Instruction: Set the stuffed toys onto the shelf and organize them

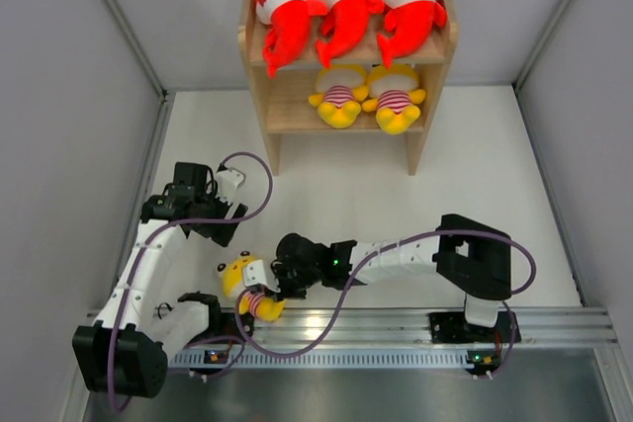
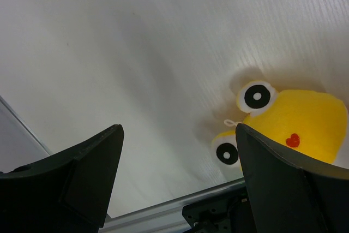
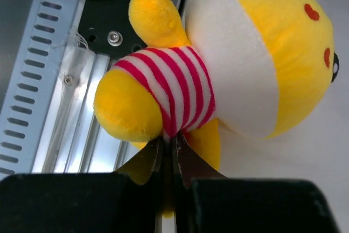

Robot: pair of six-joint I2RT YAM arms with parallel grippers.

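Note:
The wooden shelf (image 1: 255, 56) stands at the back. Three red sharks (image 1: 346, 2) lie on its top tier and two yellow striped toys (image 1: 368, 96) sit on the lower tier. A third yellow striped toy (image 1: 247, 289) lies near the front rail, also in the right wrist view (image 3: 218, 64) and the left wrist view (image 2: 297, 121). My right gripper (image 1: 267, 294) is shut, pinching the striped body of that toy (image 3: 170, 135). My left gripper (image 1: 213, 219) is open and empty above the table, left of the toy's head (image 2: 177, 151).
The metal rail (image 1: 396, 328) carrying the arm bases runs along the near edge, right beside the held toy. Grey walls close in both sides. Purple cables loop round both arms.

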